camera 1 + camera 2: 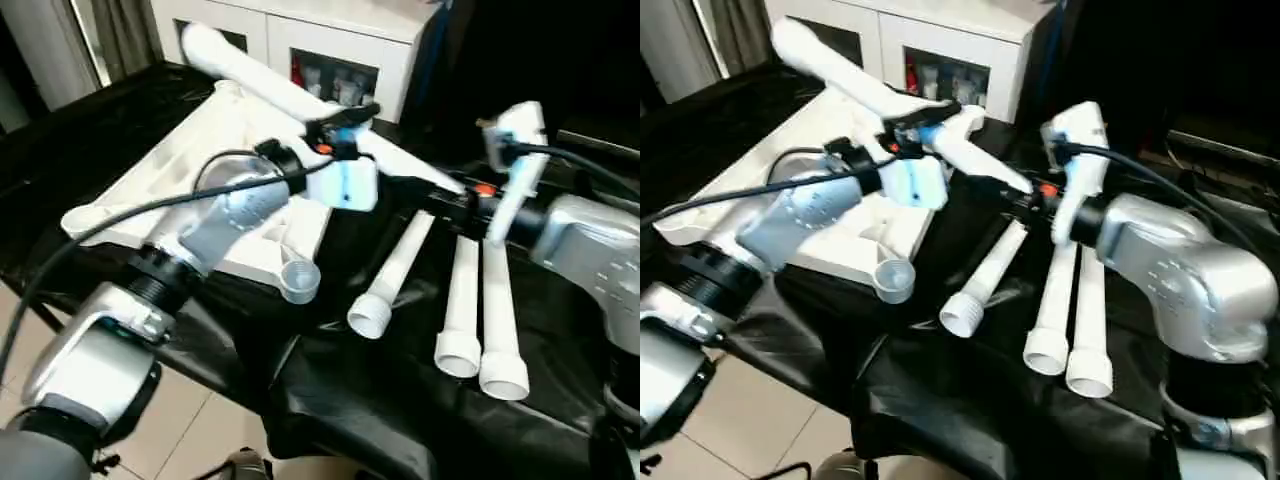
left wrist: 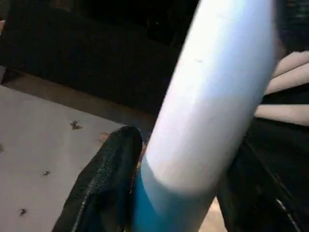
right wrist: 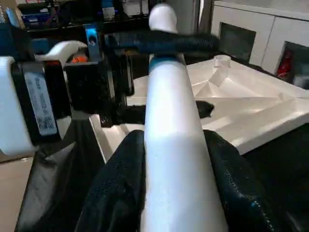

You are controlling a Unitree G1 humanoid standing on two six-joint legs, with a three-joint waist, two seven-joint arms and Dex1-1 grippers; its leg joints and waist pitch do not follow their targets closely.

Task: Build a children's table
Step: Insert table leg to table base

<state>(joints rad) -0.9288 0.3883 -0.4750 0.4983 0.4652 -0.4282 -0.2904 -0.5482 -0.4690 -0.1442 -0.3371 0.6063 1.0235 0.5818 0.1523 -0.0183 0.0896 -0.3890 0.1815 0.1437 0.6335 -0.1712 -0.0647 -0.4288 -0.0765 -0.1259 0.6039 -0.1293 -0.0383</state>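
I am clamping my right gripper (image 3: 176,193) on the raised leg (image 1: 290,90) above the tabletop (image 1: 190,170); my left gripper (image 1: 345,125) fingers are straddling it, so keep the leg steady while aiming at a socket.

The tabletop (image 1: 200,170) lies underside up on the left part of the bench (image 1: 400,400), one corner socket (image 1: 298,279) reaching the near edge. To its right, three legs (image 1: 462,300) lie side by side on the bench, wide ends toward the robot: one leg (image 1: 393,272) slanted nearest the tabletop, two close together further right. A fourth leg (image 1: 270,85) is raised above the tabletop, running from far left toward the right. The left claw (image 1: 345,125) sits around its middle and the right claw (image 3: 169,193) around its right end. A cabinet (image 1: 330,40) stands behind the bench.
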